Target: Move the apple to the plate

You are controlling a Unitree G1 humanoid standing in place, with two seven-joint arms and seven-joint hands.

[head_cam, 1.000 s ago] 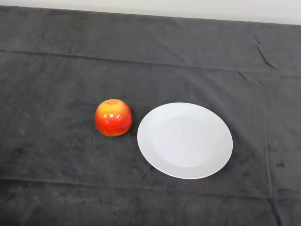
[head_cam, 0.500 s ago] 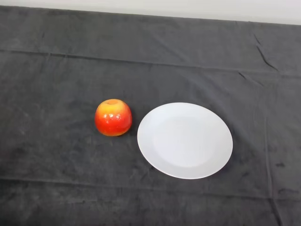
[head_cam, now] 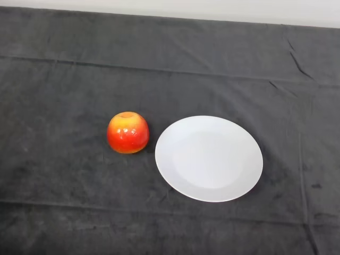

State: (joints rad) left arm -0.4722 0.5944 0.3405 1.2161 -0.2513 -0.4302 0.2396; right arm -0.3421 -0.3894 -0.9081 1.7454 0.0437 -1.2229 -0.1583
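Observation:
A red and yellow apple sits upright on the dark cloth, left of centre in the head view. Just to its right lies a round white plate with nothing on it. A narrow strip of cloth separates the apple from the plate's left rim.
The dark cloth covers the table and shows creases running across it. A pale wall strip marks the table's far edge.

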